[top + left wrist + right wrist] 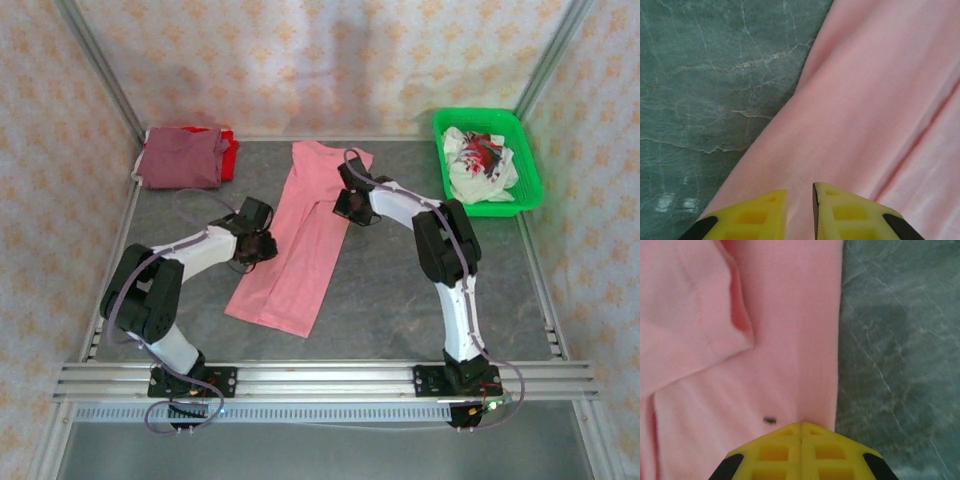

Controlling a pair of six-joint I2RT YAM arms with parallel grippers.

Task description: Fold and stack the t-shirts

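Note:
The salmon-pink t-shirt (305,240) lies as a long folded strip down the middle of the table, its sleeve folded inward (690,315). My left gripper (268,246) rests on the shirt's left edge (875,100), its yellow fingers (850,210) a narrow gap apart with pink cloth showing between them (800,192). At the shirt's right edge (780,340) my right gripper (347,213) is shut, tips together (801,424), and the cloth puckers up into them. A folded maroon t-shirt (183,158) lies on a red one (228,152) at the back left.
A green basket (530,165) at the back right holds crumpled white and red cloth (480,165). Grey marbled tabletop (715,75) shows on both sides of the pink shirt (895,340). Patterned walls and metal rails enclose the table.

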